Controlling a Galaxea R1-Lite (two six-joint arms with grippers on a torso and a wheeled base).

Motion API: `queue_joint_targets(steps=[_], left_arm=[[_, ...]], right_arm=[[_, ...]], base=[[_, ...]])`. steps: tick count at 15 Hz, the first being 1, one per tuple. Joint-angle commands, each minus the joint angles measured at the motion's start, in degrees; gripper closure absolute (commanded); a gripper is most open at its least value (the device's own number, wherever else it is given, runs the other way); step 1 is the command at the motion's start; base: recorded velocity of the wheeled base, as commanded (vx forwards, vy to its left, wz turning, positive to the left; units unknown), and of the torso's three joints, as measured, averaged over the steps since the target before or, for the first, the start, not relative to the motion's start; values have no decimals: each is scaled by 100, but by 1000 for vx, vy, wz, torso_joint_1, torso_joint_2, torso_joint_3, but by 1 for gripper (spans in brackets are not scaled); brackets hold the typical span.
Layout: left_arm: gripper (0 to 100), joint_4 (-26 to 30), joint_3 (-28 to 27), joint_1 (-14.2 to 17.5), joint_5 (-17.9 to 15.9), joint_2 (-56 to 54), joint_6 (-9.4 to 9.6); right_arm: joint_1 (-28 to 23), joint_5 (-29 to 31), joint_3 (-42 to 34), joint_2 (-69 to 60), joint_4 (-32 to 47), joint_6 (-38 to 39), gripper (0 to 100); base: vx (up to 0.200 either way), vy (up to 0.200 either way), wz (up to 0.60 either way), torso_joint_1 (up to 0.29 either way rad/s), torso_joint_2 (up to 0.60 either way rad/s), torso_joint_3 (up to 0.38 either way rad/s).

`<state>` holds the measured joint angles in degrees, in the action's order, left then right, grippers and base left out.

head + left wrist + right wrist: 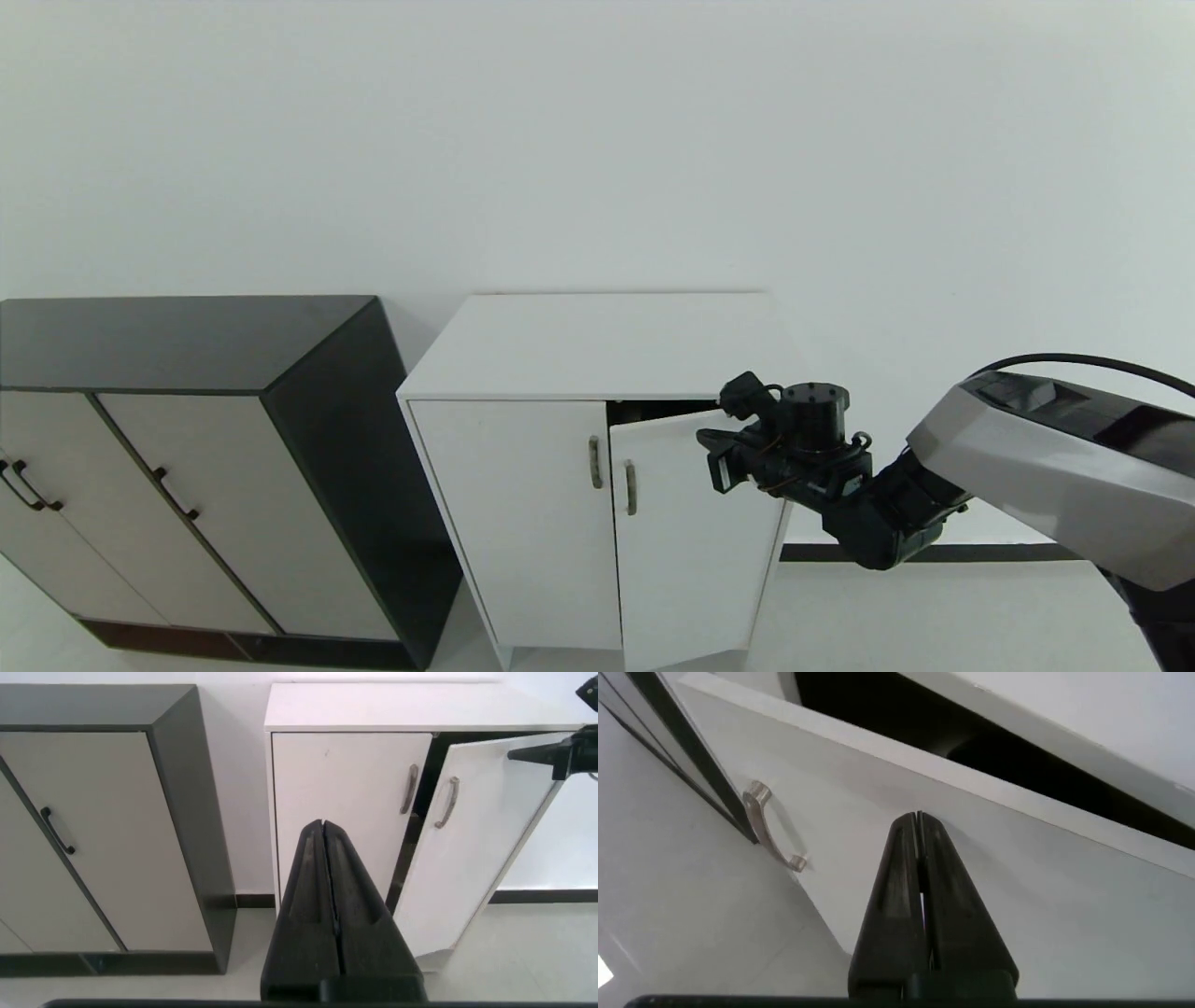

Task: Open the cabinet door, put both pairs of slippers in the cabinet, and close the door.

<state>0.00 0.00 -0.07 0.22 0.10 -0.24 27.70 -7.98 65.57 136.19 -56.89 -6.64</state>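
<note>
The white cabinet (pixel 597 345) stands against the wall with its left door shut. Its right door (pixel 691 551) is swung partly outward, leaving a dark gap along the top edge. My right gripper (pixel 717 464) is shut and sits against the upper front of that door, to the right of the door's handle (pixel 630 487). In the right wrist view the shut gripper (pixel 920 821) points at the door face (pixel 1036 887), with the handle (pixel 773 838) off to one side. My left gripper (pixel 323 826) is shut, holds nothing, and stays well back from the cabinet (pixel 346 784).
A dark cabinet with pale doors (pixel 187 345) stands to the left of the white one, a narrow gap between them. Bare pale floor lies in front of both, and a plain white wall stands behind.
</note>
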Motion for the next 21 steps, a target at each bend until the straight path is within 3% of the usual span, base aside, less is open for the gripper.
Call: queue_joint_targets(steps=[1, 21], left_arm=[[100, 0, 0, -1, 4, -1, -2], [100, 0, 0, -1, 4, -1, -2]], right_arm=[[-36, -1, 193, 153, 56, -4, 100], [-282, -1, 685, 382, 249, -4, 100]], base=[[0, 0, 0, 0, 0, 0], [0, 0, 0, 0, 0, 0]])
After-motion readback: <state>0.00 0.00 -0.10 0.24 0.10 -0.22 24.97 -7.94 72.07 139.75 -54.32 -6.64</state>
